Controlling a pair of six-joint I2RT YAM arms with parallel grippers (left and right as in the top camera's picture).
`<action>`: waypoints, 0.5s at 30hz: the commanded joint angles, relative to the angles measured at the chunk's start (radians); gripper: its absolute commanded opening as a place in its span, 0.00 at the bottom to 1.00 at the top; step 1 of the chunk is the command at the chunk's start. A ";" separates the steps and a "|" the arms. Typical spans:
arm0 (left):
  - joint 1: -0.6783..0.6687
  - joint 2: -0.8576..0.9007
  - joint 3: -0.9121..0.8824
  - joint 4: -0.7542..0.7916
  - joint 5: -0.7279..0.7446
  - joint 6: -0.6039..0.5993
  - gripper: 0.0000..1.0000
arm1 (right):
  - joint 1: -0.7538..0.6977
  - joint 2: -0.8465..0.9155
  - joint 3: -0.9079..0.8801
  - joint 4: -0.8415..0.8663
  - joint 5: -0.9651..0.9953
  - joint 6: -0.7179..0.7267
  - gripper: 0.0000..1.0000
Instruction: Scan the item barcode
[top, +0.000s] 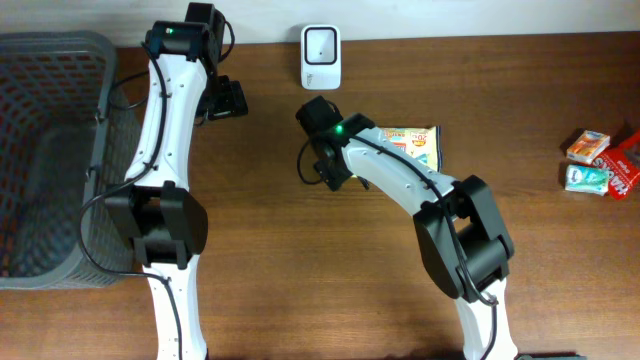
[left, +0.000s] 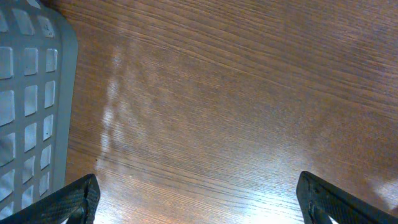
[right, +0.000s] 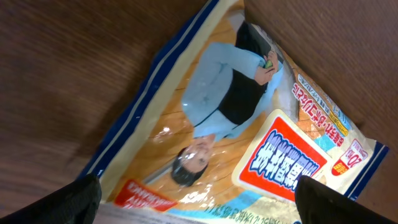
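Right hand (right: 199, 208) gapes above flat packet (right: 236, 118).

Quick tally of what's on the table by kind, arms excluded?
Grey basket: 1
White barcode scanner: 1
Printed packet: 1
Small packs at the right edge: 3, namely orange-white box, teal box and red pack, the last cut off by the frame edge
Total: 6

Overhead camera: fixed, distant, facing straight down on the whole table (top: 300, 300). Right wrist camera: very close above the printed packet (right: 249, 124). Left wrist camera: close, downward, well left of the packet beside the grey basket (left: 25, 93). Overhead shares both.
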 joint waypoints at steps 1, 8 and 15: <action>0.002 -0.002 0.005 -0.002 -0.014 -0.003 0.99 | -0.013 0.056 0.001 0.008 0.044 0.001 0.99; 0.002 -0.002 0.005 -0.002 -0.014 -0.002 0.99 | -0.047 0.106 0.001 0.025 -0.038 0.069 0.75; 0.002 -0.002 0.005 -0.002 -0.014 -0.003 0.99 | -0.079 0.106 -0.027 0.033 -0.174 0.069 0.82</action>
